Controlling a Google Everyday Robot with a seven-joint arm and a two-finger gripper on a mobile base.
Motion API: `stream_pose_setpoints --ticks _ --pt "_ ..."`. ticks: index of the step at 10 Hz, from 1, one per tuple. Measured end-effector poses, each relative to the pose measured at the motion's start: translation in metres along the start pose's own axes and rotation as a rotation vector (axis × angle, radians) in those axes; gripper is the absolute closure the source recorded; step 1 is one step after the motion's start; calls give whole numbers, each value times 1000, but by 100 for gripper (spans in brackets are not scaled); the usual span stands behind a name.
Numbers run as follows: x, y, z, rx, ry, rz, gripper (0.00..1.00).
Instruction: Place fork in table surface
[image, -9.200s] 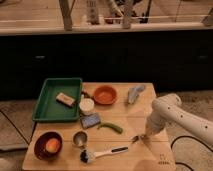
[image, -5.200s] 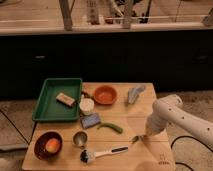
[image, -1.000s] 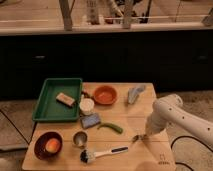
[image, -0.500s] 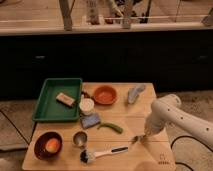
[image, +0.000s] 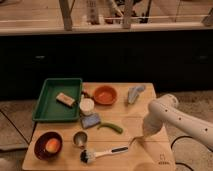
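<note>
A small silvery fork (image: 135, 142) lies on the light wooden table surface (image: 131, 116), near its front right part, just past the tip of the brush handle. My gripper (image: 145, 135) sits at the end of the white arm that reaches in from the right. It hangs directly over the fork's right end, low above the wood. Whether it touches the fork is hidden by the arm's own bulk.
A white-handled black-bristled brush (image: 102, 152) lies left of the fork. Further left are a metal cup (image: 80, 138), a dark bowl with an orange fruit (image: 48, 145), a green pepper (image: 111, 127), a blue sponge (image: 91, 120), a white cup (image: 87, 106), an orange bowl (image: 105, 95), a grey-blue cloth (image: 135, 93) and a green tray (image: 49, 114).
The arm's end has edged very slightly to the left over the fork. The fork has shifted and turned a little. Nothing else on the table has moved.
</note>
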Motion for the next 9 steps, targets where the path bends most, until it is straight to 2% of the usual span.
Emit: stream_pose_setpoints --ticks 4,9 --pt "-1 2 -5 11 -6 -12 20" --pt "-2 0 -14 15 5 -31 20"
